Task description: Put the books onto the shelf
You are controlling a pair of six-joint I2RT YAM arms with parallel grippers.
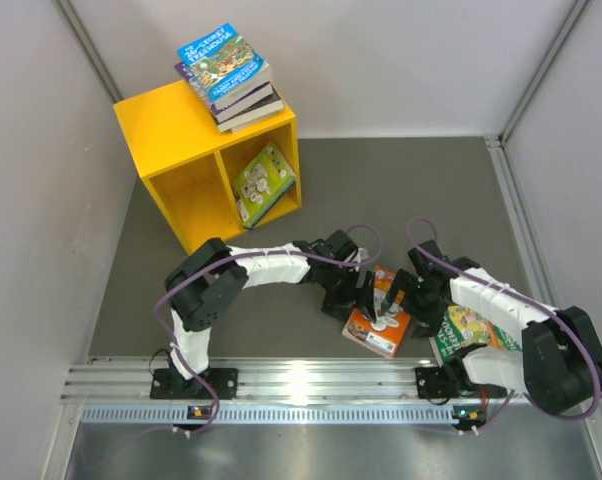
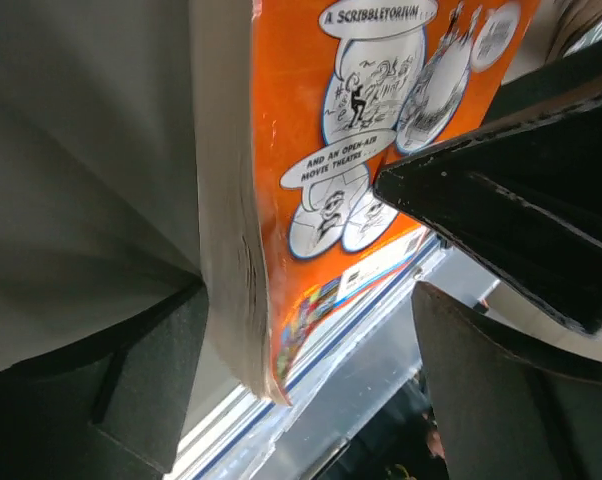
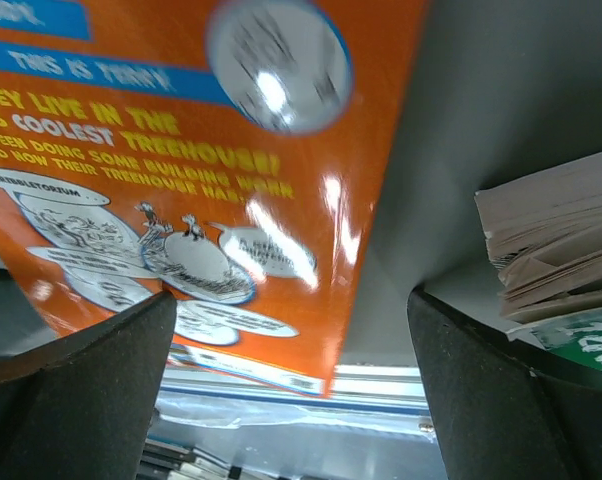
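Currently on desk: orange book, cover up, near the front rail, between the two arms.
Left gripper: released, jaws spread wide, grasping nothing; set at the orange book's left edge.
Left wrist view: orange book runs between the gripper fingers; its page edge is just beside one finger, contact cannot be told; the other finger is well apart from it.
Right gripper: released, jaws wide, holding nothing; over the orange book's right part, close to the left gripper.
Right wrist view: orange book has its lower corner between the gripper fingers, touching neither.
Green book: on the desk, right of the orange book, partly under the right arm; its page edges show beside the right finger.
Shelf: yellow, two compartments, at far left.
Stack: several books on the shelf's top, right side.
Lime book: leaning inside the right compartment.
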